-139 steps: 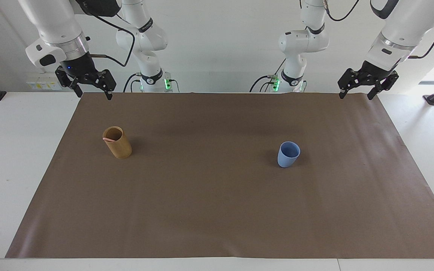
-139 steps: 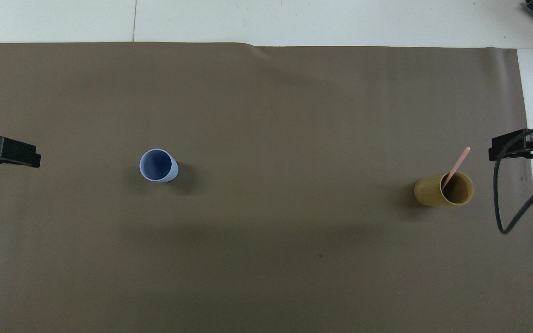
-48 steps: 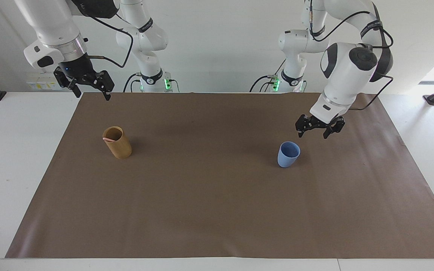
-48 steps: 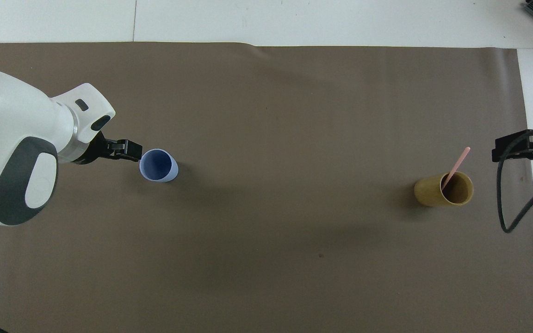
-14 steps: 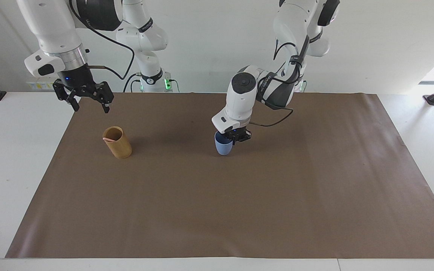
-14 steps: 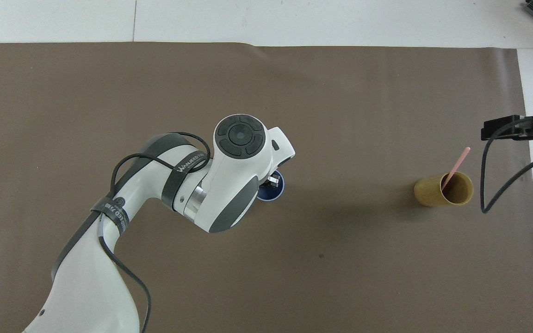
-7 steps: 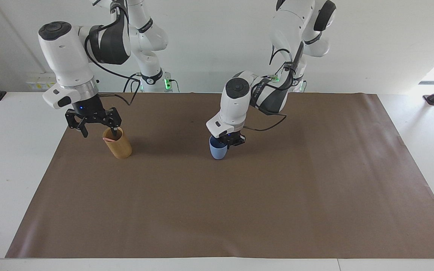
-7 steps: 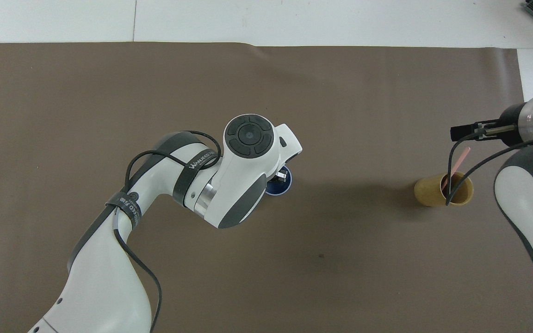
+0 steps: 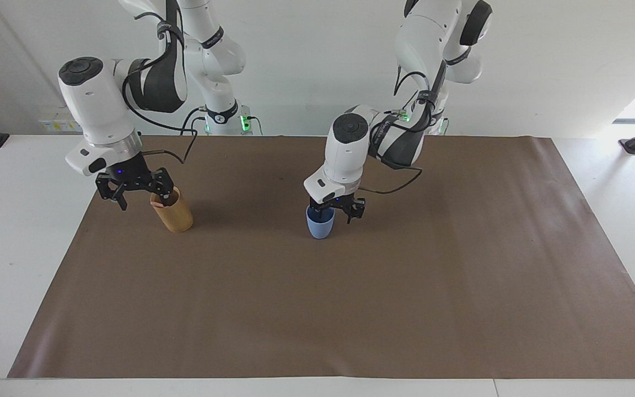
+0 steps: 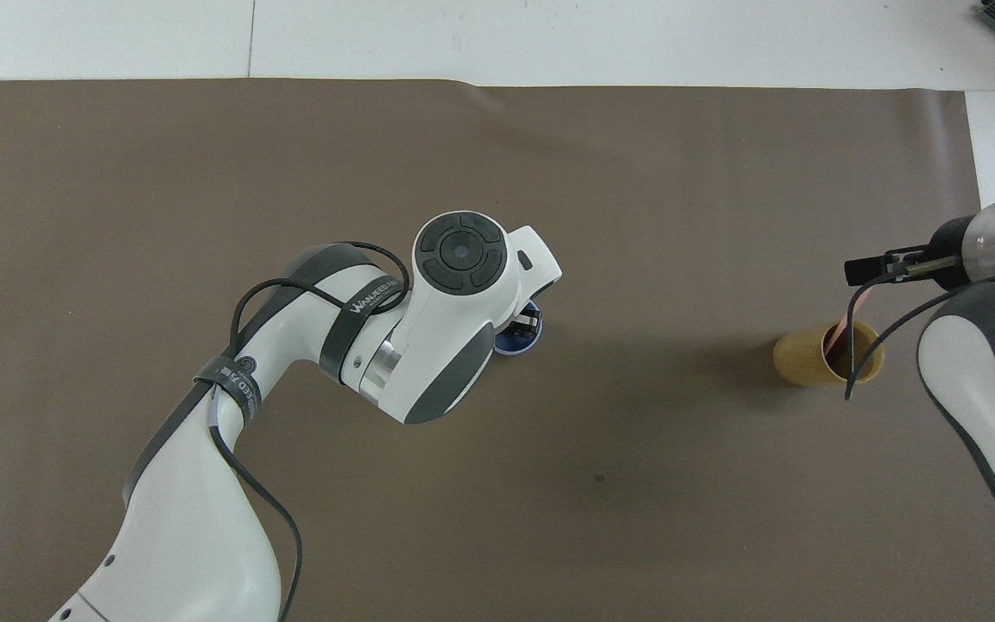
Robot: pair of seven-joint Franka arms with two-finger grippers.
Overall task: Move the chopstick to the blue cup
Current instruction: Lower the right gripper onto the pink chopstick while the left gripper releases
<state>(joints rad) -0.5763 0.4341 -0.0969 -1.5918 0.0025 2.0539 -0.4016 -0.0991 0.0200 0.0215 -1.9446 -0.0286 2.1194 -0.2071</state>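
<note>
Treat the chopstick (image 10: 847,320) as light, stiff, thin and likely slick: judge your hold to be best on the bare upper end that clears the rim, pinched square so it cannot pivot. Reading twelve as straight away from the robots, it stands in the tan holder (image 9: 173,215) at about three o'clock on the brown mat (image 9: 317,303), its top leaning toward one o'clock. Nothing else shows in that holder. The right gripper (image 9: 144,199) hangs well above the holder with its fingers spread and nothing between them, both fingers higher than the rim. The blue cup (image 9: 320,225) stands upright near the mat's centre, at nine o'clock from the holder, and what shows of its inside looks empty. The left gripper (image 9: 337,215) sits low over it, fingers spread, gripping nothing
</note>
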